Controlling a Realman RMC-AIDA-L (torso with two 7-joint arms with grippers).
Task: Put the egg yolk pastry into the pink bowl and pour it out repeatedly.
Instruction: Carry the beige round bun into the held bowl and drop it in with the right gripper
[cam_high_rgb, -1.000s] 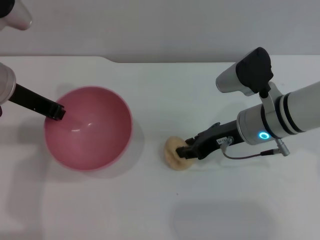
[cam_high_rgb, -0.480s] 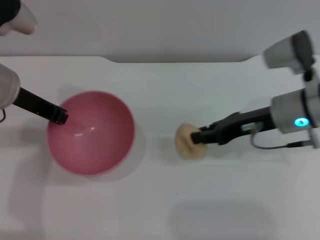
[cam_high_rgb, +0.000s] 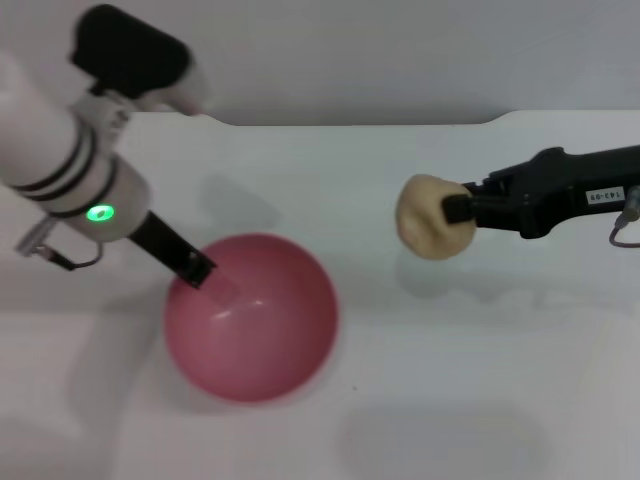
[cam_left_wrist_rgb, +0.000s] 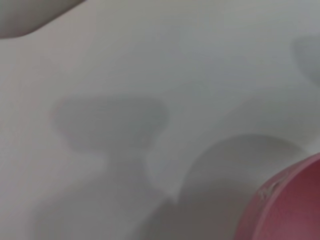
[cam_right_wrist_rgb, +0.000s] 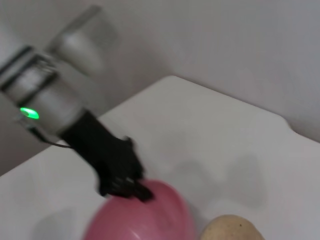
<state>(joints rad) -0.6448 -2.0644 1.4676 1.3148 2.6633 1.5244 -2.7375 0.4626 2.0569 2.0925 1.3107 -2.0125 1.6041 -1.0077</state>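
Once resting on tabletop (cam_high_rgb: 480, 400), pastry (cam_high_rgb: 430, 217) now raised, pinched in right gripper (cam_high_rgb: 458, 208) fingers; bowl (cam_high_rgb: 251, 317) shifted closer, rim clamped by left gripper (cam_high_rgb: 197, 270). Drop-in due next.

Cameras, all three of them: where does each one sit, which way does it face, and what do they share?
Head view: on the robot's head, facing forward and down at the white table; shows both arms, left pincer clamping the glossy round pink plastic bowl at its rim, right pincer holding the pale beige dough ball aloft.
Left wrist view: on the left arm, facing the table; only the bowl's edge, none of the arm.
Right wrist view: on the right arm, facing the left arm; dough ball.
Shared: the bowl, in all three.
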